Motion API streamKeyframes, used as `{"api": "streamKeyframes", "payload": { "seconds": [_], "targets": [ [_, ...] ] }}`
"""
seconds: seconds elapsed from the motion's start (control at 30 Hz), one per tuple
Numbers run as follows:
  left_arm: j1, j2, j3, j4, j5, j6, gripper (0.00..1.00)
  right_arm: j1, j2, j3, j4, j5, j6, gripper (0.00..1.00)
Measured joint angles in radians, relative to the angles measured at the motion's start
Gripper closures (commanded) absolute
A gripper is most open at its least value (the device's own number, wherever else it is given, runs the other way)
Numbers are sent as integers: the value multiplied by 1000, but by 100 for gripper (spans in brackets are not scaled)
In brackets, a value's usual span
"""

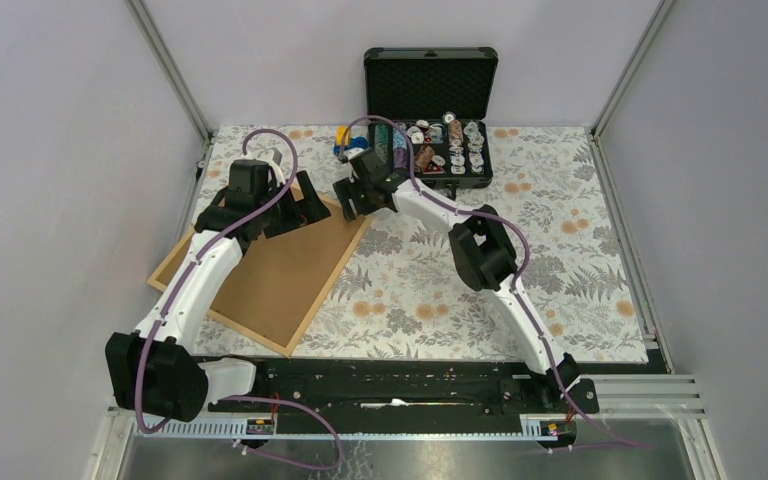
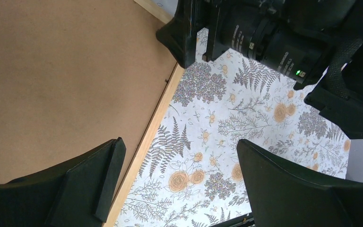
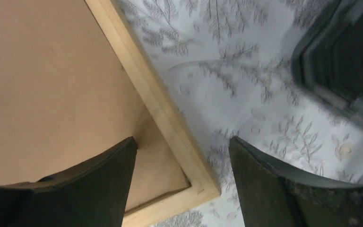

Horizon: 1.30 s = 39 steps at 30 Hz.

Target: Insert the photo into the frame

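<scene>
Floral cloth (image 1: 440, 290) under rectangular light-wood frame (image 3: 160, 106)

Smooth pale wood frame (image 3: 158, 111) around matt brown hardboard backing (image 3: 42, 80), on matt floral-printed table cloth (image 2: 246, 118)

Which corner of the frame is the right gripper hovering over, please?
The corner of the frame nearest the black case; it shows between the open fingers of the right gripper.
</scene>
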Motion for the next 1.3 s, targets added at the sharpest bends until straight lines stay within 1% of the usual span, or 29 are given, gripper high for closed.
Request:
{"api": "streamKeyframes", "payload": {
  "seconds": [0.03,0.07,0.13,0.17,0.2,0.27,0.3,0.37,0.4,0.47,0.57,0.6,0.63,0.67,0.8,0.83,0.87,0.9,0.97,1.03,1.07,1.13,1.3],
  "targets": [
    [0,0,0,-2,0,0,1,0,19,11,-10,5,-20,26],
    [0,0,0,-3,0,0,1,0,26,29,-12,2,-29,33],
    [0,0,0,-2,2,0,1,1,32,41,-23,4,-47,48],
    [0,0,0,-2,3,0,1,1,36,41,-29,-1,-44,60],
    [0,0,0,-2,5,0,1,1,37,41,-26,-9,-46,69],
    [0,0,0,-2,8,-2,1,3,35,38,-25,4,-56,77],
    [0,2,0,0,10,-2,1,3,27,20,-15,11,-55,83],
    [0,12,0,6,12,-3,1,2,-5,-43,16,12,-54,96],
    [0,23,0,9,14,-3,1,2,-24,-74,26,18,-53,100],
    [0,53,1,14,19,-3,1,8,-82,-163,28,40,-30,100],
    [1,121,1,28,22,-7,1,18,-170,-295,28,83,80,100],
    [1,152,1,35,20,-12,1,22,-224,-376,55,126,158,100],
    [3,184,0,45,18,-21,1,23,-267,-436,49,138,212,100],
    [6,215,-2,58,18,-30,1,24,-322,-535,77,159,291,100],
    [33,332,-34,134,18,-74,1,46,-516,-844,176,188,563,100],
    [40,361,-44,148,17,-84,1,60,-554,-900,190,194,611,93],
    [46,387,-54,162,15,-95,1,71,-576,-933,201,194,640,77],
    [53,412,-66,173,14,-106,1,84,-595,-964,220,192,658,66],
    [56,423,-97,201,13,-123,1,101,-603,-975,228,187,648,45],
    [56,389,-124,224,14,-129,1,101,-592,-955,196,189,591,30],
    [53,365,-132,223,14,-129,1,95,-584,-936,175,185,543,26],
    [50,316,-135,216,14,-122,1,83,-558,-886,140,163,459,22],
    [45,208,-121,197,14,-84,1,69,-416,-663,37,111,254,24]
  ]
}}
